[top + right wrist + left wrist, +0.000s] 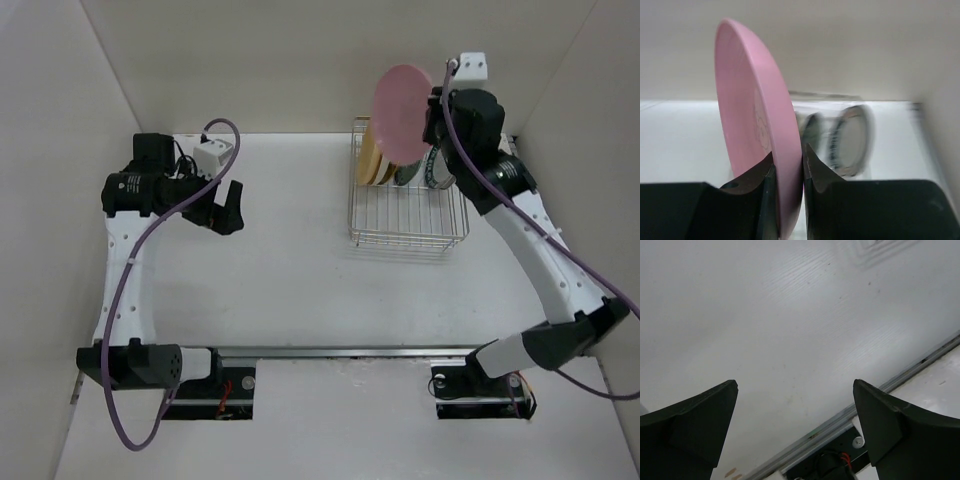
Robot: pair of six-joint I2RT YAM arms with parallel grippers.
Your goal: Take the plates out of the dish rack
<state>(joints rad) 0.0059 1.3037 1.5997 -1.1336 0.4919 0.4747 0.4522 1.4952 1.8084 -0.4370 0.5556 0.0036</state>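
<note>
the right tool (788,172) is clamped on the rim of the round pink plate (403,110), held on edge above the far end of the thin-barred silver wire dish rack (408,218), where a tan-yellow plate (370,160) and a patterned plate (437,172) stand upright. the left tool (795,410) hangs with fingers apart over the matte white worktop (290,290), well apart from the rack.
</note>
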